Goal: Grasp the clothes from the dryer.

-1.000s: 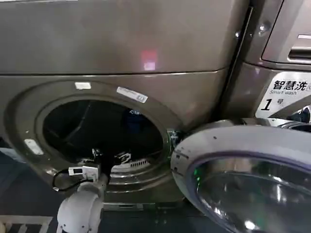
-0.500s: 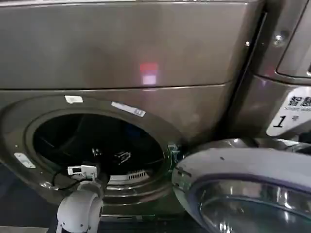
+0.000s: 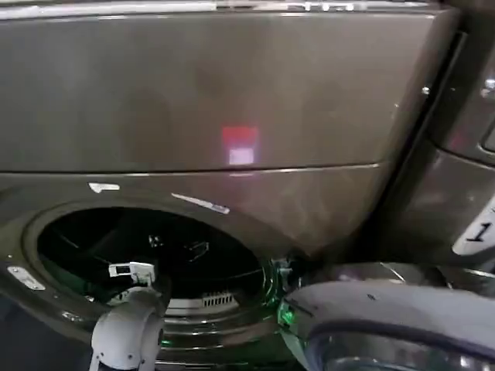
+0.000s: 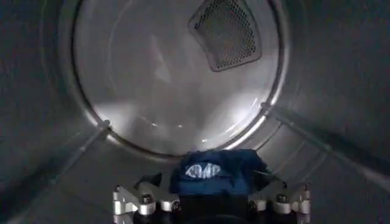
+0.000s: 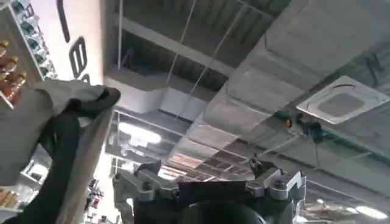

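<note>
The left tool (image 4: 210,201) is inside the drum of the dryer (image 3: 232,116), reached in through the round porthole (image 3: 151,263). In the left wrist view its two fingers (image 4: 131,201) stand wide apart at either side of the mount, clamped on nothing. Just ahead of the tool, between the spread fingers and a little beyond their tips, lies a small dark blue bundle of clothes (image 4: 216,170) with a pale patch on its near face; I cannot tell whether the fingers touch it. It sits on the drum floor, close to the seam where the floor meets the back wall. Here the fabric looks dark blue, not bright green, and it is crumpled into a low, rounded heap.

Farther from the tool, two raised ribs run along the drum wall on either side of the bundle. Beyond it is the round steel back wall, with a perforated vent (image 4: 226,31) high on it.

In the head view the left arm's white joint (image 3: 128,336) is at the porthole's lower rim, and the open glass door (image 3: 394,325) hangs off to the side.

The right tool (image 5: 210,189) points up at a ceiling, its fingers apart and holding nothing.
</note>
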